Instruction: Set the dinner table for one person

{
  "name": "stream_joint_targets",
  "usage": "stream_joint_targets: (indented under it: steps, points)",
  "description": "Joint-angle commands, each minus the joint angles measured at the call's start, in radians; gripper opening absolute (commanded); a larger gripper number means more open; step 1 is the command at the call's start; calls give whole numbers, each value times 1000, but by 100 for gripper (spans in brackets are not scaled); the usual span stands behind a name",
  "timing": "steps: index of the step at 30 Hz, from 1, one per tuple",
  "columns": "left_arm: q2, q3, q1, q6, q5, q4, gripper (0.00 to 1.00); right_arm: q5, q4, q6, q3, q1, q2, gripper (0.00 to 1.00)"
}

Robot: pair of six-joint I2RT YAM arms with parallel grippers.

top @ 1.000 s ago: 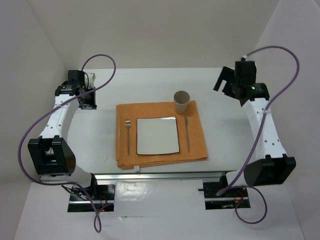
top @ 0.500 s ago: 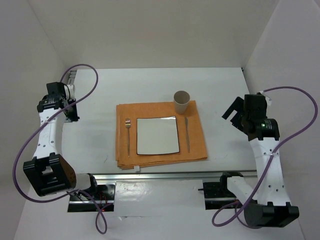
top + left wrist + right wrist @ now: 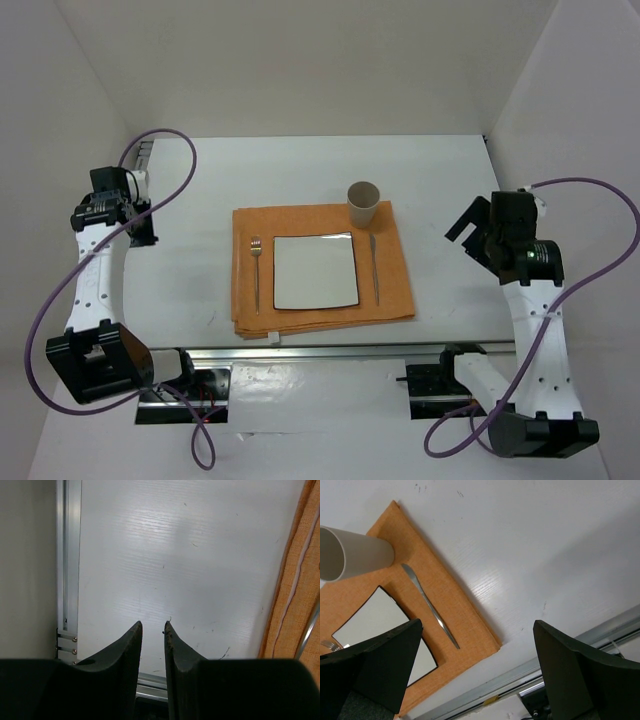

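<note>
Top external view first: the dinner table (image 3: 300,170) spreads white under both arms, with the orange cloth mat (image 3: 390,290) mid-table between the two grippers. Out by the table's left edge hangs the left gripper (image 3: 143,228), well apart from the mat off to its right, with bare white between them. On the other side, the right gripper (image 3: 468,232) has the mat's right edge to its left and an open strip of tabletop between. On the mat, the square plate (image 3: 315,272) sits in the middle, the fork (image 3: 256,265) left of it and the knife (image 3: 374,268) right of it. The cup (image 3: 363,203) stands upright at the far right corner, and the near rail (image 3: 330,350) runs just past the mat's near edge. Over to the left wrist view: the left gripper (image 3: 152,625) shows its fingers a narrow slit apart with nothing between them, and bare dinner table (image 3: 190,555) ahead of the tips. The side rail (image 3: 69,555) and the wall (image 3: 25,555) lie off to the fingers' left, while the mat's edge (image 3: 295,605) slants in far to their right, with plenty of open white between. Now the right wrist view: the right gripper (image 3: 477,625) is spread wide and empty. Through that gap comes the mat's near corner (image 3: 457,612), with the knife (image 3: 427,602) lying on it beside the finger on the view's left. The plate (image 3: 375,615) is partly hidden behind that finger, and the cup (image 3: 355,552) is up and left of the tips. Open dinner table (image 3: 545,555) fills everything ahead and to the right, and the near rail (image 3: 570,647) crosses low by the other finger.
</note>
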Motion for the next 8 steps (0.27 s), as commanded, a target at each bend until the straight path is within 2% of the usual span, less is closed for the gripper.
stream_joint_targets:
  steps: [1,8]
  points:
    - [-32,22,1,20,15,-11,31,9,-29,6,31,2,-34,100]
    - [-41,31,1,20,24,-21,31,11,-35,13,51,2,-44,100]
